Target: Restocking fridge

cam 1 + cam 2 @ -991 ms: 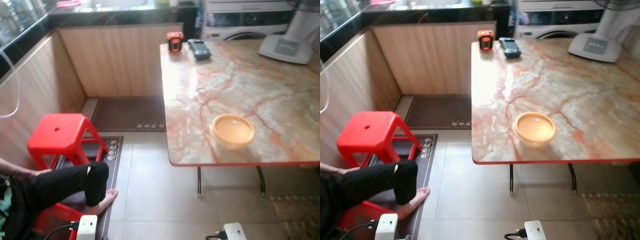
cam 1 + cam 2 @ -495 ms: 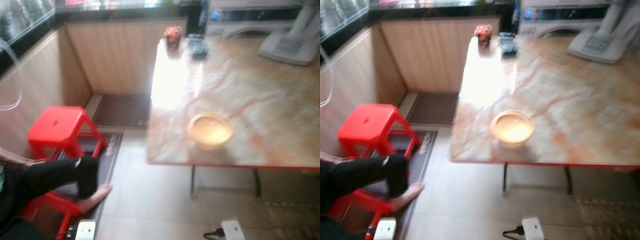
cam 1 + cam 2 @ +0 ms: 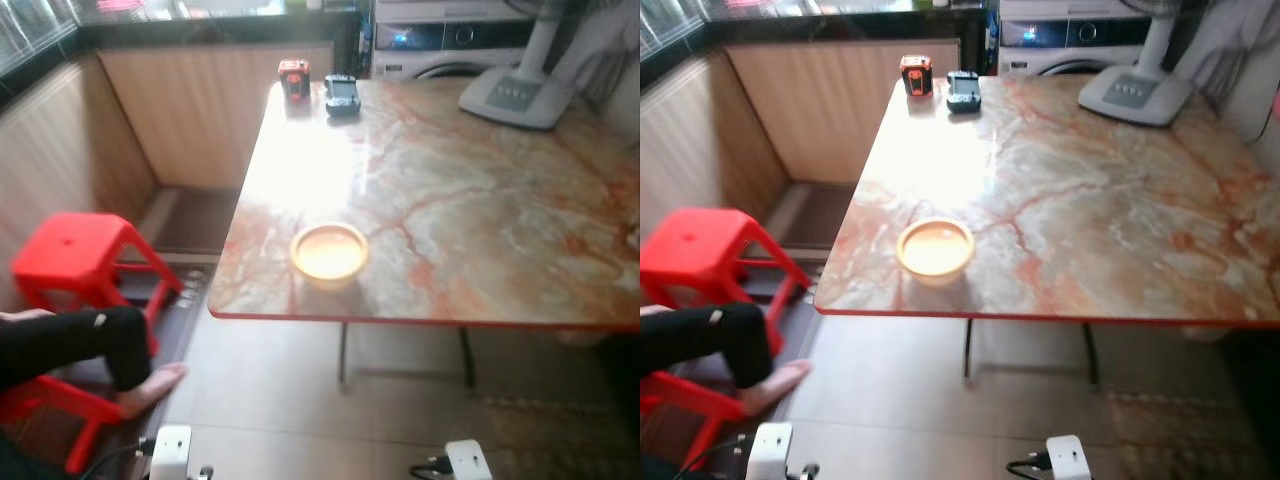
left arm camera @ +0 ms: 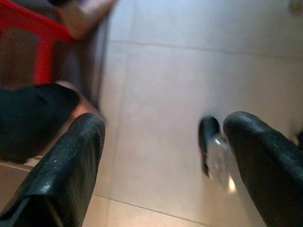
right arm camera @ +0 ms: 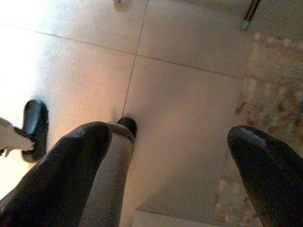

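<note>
A yellow bowl (image 3: 328, 252) with a lid sits near the front left edge of the marble-patterned table (image 3: 480, 200). Both arms hang low over the tiled floor, well short of the table. My left gripper (image 4: 165, 142) is open with nothing between its fingers, above floor tiles beside a red stool leg. My right gripper (image 5: 170, 146) is open too and holds nothing, over tiles next to a patterned rug.
A person's black-clad leg (image 3: 80, 345) and bare foot rest by two red stools (image 3: 70, 250) at the left. An orange device (image 3: 293, 78), a black device (image 3: 341, 95) and a fan base (image 3: 510, 95) sit at the table's far end. A washing machine (image 3: 450, 35) stands behind.
The whole picture has slid left, so the camera has turned right; the table is now more central. The bowl, stools and leg have not moved.
</note>
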Controlling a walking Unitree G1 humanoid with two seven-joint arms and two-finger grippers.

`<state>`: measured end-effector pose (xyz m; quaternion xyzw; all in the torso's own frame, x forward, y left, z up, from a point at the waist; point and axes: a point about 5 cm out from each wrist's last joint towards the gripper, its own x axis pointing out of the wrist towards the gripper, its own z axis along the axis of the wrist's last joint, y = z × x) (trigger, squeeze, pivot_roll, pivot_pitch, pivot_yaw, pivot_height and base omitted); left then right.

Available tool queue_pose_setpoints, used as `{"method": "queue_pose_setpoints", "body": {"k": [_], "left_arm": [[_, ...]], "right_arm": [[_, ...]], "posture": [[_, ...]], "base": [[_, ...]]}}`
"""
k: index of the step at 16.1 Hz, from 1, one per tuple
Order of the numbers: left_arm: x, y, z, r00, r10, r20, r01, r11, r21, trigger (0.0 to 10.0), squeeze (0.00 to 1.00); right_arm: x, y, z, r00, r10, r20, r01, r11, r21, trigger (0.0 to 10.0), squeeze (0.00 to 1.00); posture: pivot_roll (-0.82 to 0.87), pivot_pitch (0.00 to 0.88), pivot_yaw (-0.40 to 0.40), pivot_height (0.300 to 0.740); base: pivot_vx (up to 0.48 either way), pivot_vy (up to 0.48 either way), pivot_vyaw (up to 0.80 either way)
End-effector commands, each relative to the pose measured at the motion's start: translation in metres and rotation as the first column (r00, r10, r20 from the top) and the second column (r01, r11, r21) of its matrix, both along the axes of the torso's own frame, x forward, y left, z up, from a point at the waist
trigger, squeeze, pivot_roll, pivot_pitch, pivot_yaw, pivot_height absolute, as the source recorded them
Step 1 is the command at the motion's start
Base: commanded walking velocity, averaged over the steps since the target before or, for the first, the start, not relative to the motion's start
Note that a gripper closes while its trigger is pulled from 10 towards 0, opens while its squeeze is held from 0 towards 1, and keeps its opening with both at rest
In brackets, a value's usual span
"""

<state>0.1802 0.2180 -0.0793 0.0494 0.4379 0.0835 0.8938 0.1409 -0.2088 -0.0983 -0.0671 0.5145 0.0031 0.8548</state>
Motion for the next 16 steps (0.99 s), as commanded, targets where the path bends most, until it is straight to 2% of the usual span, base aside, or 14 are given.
{"method": "queue_pose_setpoints", "body": {"k": [1, 7, 8, 9, 10, 11, 12, 14, 16], "left_arm": [[0.0, 0.008, 0.002, 1.0, 0.021, 0.016, -0.022, 0.999, 0.03, 10.0, 0.0], [0.009, 0.021, 0.014, 0.985, 0.072, 0.158, -0.093, 0.987, 0.133, 10.0, 0.0], [0.019, 0.028, 0.026, 0.964, 0.07, 0.258, -0.124, 0.971, 0.202, 10.0, 0.0], [0.033, 0.04, 0.049, 0.905, 0.063, 0.421, -0.216, 0.92, 0.328, 10.0, 0.0], [0.038, 0.045, 0.058, 0.874, 0.047, 0.484, -0.253, 0.894, 0.37, 10.0, 0.0], [0.042, 0.048, 0.067, 0.846, 0.021, 0.532, -0.276, 0.873, 0.403, 10.0, 0.0], [0.045, 0.05, 0.078, 0.8, -0.006, 0.6, -0.318, 0.844, 0.432, 10.0, 0.0], [0.047, 0.049, 0.089, 0.755, -0.069, 0.652, -0.331, 0.818, 0.47, 10.0, 0.0], [0.052, 0.051, 0.106, 0.688, -0.142, 0.711, -0.374, 0.771, 0.516, 10.0, 0.0]], "right_arm": [[0.001, 0.003, 0.0, 1.0, -0.004, 0.003, 0.004, 1.0, 0.011, 10.0, 0.0], [-0.001, 0.005, -0.001, 1.0, -0.011, 0.006, 0.011, 1.0, 0.017, 10.0, 0.0], [-0.001, 0.004, -0.001, 1.0, -0.012, 0.006, 0.012, 1.0, 0.017, 10.0, 0.0], [-0.001, 0.004, -0.001, 1.0, -0.009, 0.006, 0.009, 1.0, 0.015, 10.0, 0.0], [-0.001, 0.004, -0.001, 1.0, -0.006, 0.005, 0.006, 1.0, 0.015, 10.0, 0.0], [-0.001, 0.004, -0.001, 1.0, -0.002, 0.005, 0.002, 1.0, 0.015, 10.0, 0.0], [-0.001, 0.004, -0.001, 1.0, 0.001, 0.006, -0.001, 1.0, 0.014, 10.0, 0.0], [0.0, 0.004, 0.0, 1.0, 0.011, 0.008, -0.011, 1.0, 0.011, 10.0, 0.0], [0.001, 0.004, 0.0, 1.0, 0.016, 0.011, -0.016, 1.0, 0.009, 10.0, 0.0]], "posture": [[0.02, 0.043, 0.067, 0.74], [0.02, 0.052, 0.076, 0.74], [0.02, 0.057, 0.072, 0.74], [0.03, 0.059, 0.067, 0.74], [0.03, 0.06, 0.066, 0.74], [0.03, 0.06, 0.066, 0.74], [0.03, 0.06, 0.065, 0.74], [0.03, 0.06, 0.065, 0.74], [0.03, 0.059, 0.06, 0.74]], "base": [[0.0, 0.0, 0.0], [0.0, 0.0, 0.0], [0.0, 0.0, 0.0], [0.0, 0.0, 0.0], [0.0, 0.0, 0.0], [0.0, 0.0, 0.0], [0.0, 0.0, 0.0], [0.0, 0.0, 0.0], [0.0, 0.0, 0.0]]}}
